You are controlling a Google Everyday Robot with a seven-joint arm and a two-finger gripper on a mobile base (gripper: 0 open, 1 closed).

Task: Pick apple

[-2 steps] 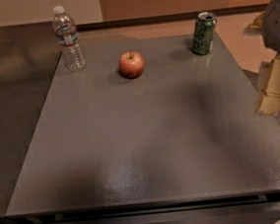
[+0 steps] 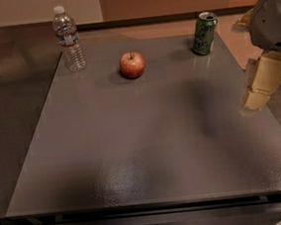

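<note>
Red apple (image 2: 132, 64), yellowish patches, dark stem; pincer (image 2: 256, 101) far right, apart.

Apple (image 2: 132, 64) near the far edge of the bench (image 2: 134, 150), between a water bottle (image 2: 69, 39) at the far-left corner and a green can (image 2: 204, 33) at the far-right corner. Gripper (image 2: 255, 101) hangs over the right edge.
</note>
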